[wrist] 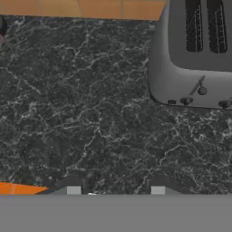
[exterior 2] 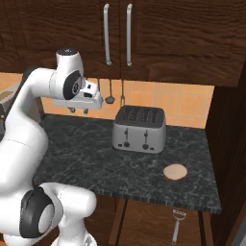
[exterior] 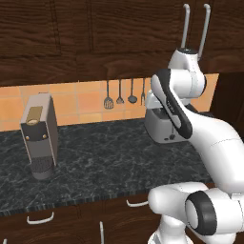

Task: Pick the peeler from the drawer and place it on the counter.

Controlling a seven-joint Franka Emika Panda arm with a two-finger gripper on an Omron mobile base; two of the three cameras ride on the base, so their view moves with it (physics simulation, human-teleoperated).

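My gripper (exterior 2: pixel 79 111) hangs empty, jaws apart, above the counter (exterior 2: pixel 96 158); toaster (exterior 2: pixel 139 129) beside it, peeler (exterior 2: pixel 177 225) seemingly in the drawer below.

1. My left base view sits behind my arm on my left and looks forward and down across the table (exterior: pixel 109 157), with the coffee machine (exterior: pixel 40 136) at 9 o'clock and the toaster (exterior: pixel 162 126) partly behind my arm at 3 o'clock.
2. My right base view sits behind my arm on my right, looking forward and down at the same table (exterior 2: pixel 144 178); the toaster (exterior 2: pixel 139 129) stands near the centre and my arm rises at 8 o'clock.
3. My hand view looks straight down from close above the table (wrist: pixel 90 113), the toaster (wrist: pixel 195 59) at 2 o'clock.
4. All three share the toaster, the dark table and the orange tiled wall (exterior: pixel 71 102).
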